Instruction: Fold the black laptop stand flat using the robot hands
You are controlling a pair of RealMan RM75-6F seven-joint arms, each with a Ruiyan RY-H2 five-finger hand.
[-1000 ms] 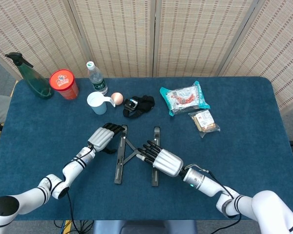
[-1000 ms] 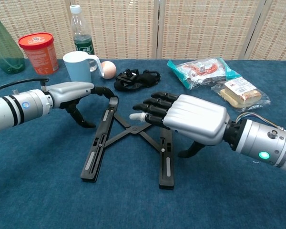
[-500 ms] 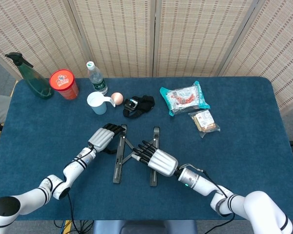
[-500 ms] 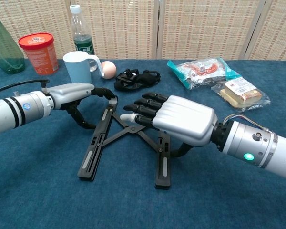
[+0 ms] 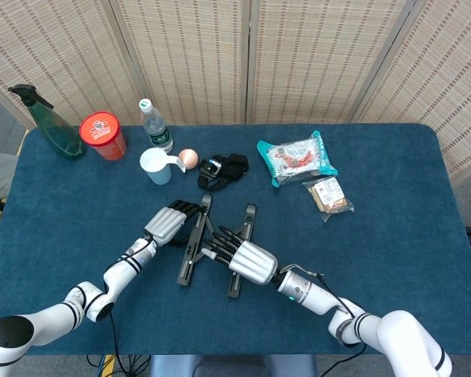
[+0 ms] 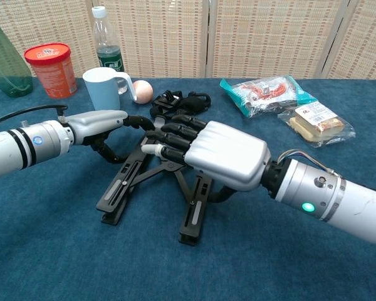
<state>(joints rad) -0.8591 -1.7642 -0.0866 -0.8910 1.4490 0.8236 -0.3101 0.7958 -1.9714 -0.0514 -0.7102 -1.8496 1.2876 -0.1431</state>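
Observation:
The black laptop stand (image 5: 190, 255) lies on the blue table, its two long bars joined by crossed links, standing roughly parallel. My left hand (image 5: 166, 224) curls its fingers over the far end of the left bar (image 6: 120, 191), thumb beneath. My right hand (image 5: 247, 261) lies palm down over the right bar (image 6: 193, 216); its fingers stretch across the links toward the left hand and its thumb hooks round the bar's outer side. In the chest view the links' joint shows just below the right hand's fingers, and the left hand (image 6: 100, 122) meets its fingertips.
Along the far side stand a green spray bottle (image 5: 51, 126), a red can (image 5: 102, 135), a water bottle (image 5: 155, 126), a pale blue cup (image 5: 157, 165) and a small peach ball (image 5: 188, 158). A black strap bundle (image 5: 224, 169) lies just beyond the stand. Two snack packs (image 5: 297, 159) sit far right.
My right hand has slid left with the right bar, closing the gap between the bars. The whole stand has turned, its near ends swinging left. The left hand has kept its place.

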